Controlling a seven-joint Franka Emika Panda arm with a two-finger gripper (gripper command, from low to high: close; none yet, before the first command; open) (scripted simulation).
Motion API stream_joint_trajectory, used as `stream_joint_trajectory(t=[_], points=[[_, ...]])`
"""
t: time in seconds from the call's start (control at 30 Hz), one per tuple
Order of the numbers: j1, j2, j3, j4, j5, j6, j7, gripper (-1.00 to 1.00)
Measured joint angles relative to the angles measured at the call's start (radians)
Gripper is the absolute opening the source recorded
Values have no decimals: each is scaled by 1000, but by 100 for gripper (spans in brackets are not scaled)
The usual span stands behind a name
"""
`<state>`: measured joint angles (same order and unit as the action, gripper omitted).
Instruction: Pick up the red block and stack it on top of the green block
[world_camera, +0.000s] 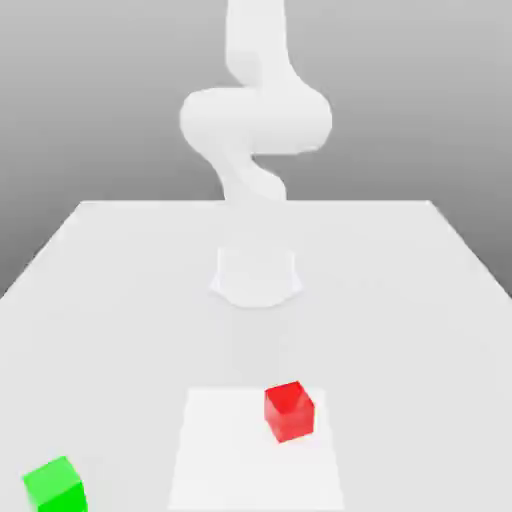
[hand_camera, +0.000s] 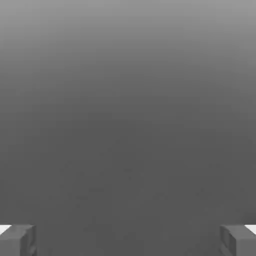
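Observation:
The red block (world_camera: 289, 410) rests on a lighter square patch of the white table (world_camera: 120, 300), toward the front and slightly to the exterior view's right of centre. The green block (world_camera: 55, 486) lies at the front on the exterior view's left, well apart from the red one. In the hand view my gripper (hand_camera: 128, 240) is open, its two grey fingertips (hand_camera: 17, 240) standing far apart with nothing between them, against a plain grey background. The white arm (world_camera: 255, 120) rises from its base at the middle of the table.
The arm's round base (world_camera: 256, 275) stands mid-table behind the blocks. The lighter square patch (world_camera: 230, 450) lies at the front centre. The table's far edge runs across behind the arm.

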<state>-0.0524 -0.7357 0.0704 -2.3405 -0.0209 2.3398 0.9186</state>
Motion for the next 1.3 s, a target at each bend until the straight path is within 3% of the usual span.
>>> stream_joint_trajectory(t=[0.3, 0.6, 0.77, 0.97, 1.3], points=[[-170, 252, 211, -146, -81, 141, 435, 0], [-280, 503, 328, -289, -139, 279, 845, 0], [-297, 623, 353, -370, -119, 360, 1034, 0], [-262, 724, 366, -453, 13, 451, 1157, 0], [-239, 842, 308, -426, -108, 544, 1268, 0]])
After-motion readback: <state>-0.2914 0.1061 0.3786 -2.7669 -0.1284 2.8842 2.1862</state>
